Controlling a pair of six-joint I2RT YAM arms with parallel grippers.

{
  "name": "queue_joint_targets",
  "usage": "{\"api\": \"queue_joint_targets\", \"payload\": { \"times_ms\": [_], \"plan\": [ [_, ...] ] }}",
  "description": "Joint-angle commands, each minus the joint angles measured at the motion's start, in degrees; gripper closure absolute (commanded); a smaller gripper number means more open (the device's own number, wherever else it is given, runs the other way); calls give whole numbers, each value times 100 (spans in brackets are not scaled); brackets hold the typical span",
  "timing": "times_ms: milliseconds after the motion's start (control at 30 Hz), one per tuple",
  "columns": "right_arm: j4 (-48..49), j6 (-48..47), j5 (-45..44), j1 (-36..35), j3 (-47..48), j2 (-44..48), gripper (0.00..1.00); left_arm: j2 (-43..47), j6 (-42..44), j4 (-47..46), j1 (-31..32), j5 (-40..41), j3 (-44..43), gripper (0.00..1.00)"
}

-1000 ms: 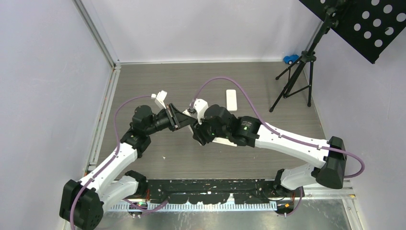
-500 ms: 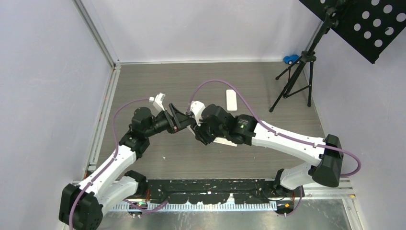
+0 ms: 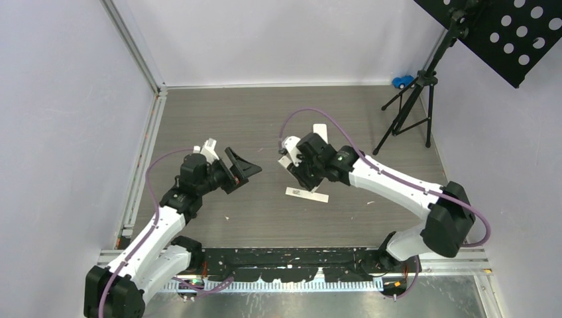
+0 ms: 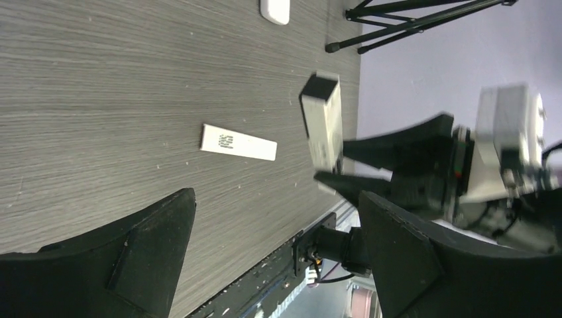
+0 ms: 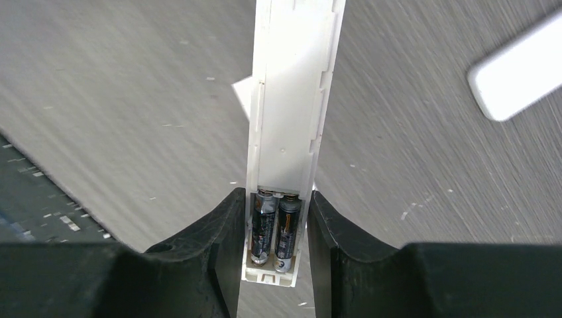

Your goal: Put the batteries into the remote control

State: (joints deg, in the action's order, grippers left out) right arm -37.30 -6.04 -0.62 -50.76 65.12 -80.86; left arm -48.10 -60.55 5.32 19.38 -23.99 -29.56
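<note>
Two batteries (image 5: 276, 230) are seen in the right wrist view: thin dark cylinders with orange print and silvery ends. They are laid side by side in the open compartment at the near end of a long white remote (image 5: 293, 99). This remote is held above the table (image 3: 265, 112) by the right gripper (image 5: 277, 199), whose black fingers (image 5: 222, 232) are pressed against its two long edges, right at the battery compartment. The rest of the remote's back is shown as a bare white channel with small notches along its rims.

The left gripper (image 4: 275, 199) is kept apart from the right one. Its fingers (image 4: 139, 258) are spread wide and nothing is held between them.

Two remotes are counted in all. The second remote (image 3: 320, 134) is laid flat on the table beyond the right gripper. One thin white cover (image 3: 307, 194) with a small dark marking is laid flat on the table near the right gripper. One black stand (image 3: 405, 112) is set at the far right, and one blue toy (image 3: 401, 81) is placed by the back wall.
</note>
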Motion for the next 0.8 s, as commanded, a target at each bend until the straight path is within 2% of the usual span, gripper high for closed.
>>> {"api": "queue_joint_targets", "payload": {
  "times_ms": [0,233,467,767],
  "plan": [
    [-18,-423,-89,542,111,-377,92,-95,155,-433,-31,41,248,5],
    [-581,-1090,-431,895,849,-1594,93,-996,259,-1405,-22,-691,501,9],
    [351,-1434,539,1051,956,-1972,90,-1794,379,-1843,40,-1000,527,12],
    [91,-1631,742,1064,1463,-2880,87,-2334,457,-2031,55,-1139,447,13]
  ]
}}
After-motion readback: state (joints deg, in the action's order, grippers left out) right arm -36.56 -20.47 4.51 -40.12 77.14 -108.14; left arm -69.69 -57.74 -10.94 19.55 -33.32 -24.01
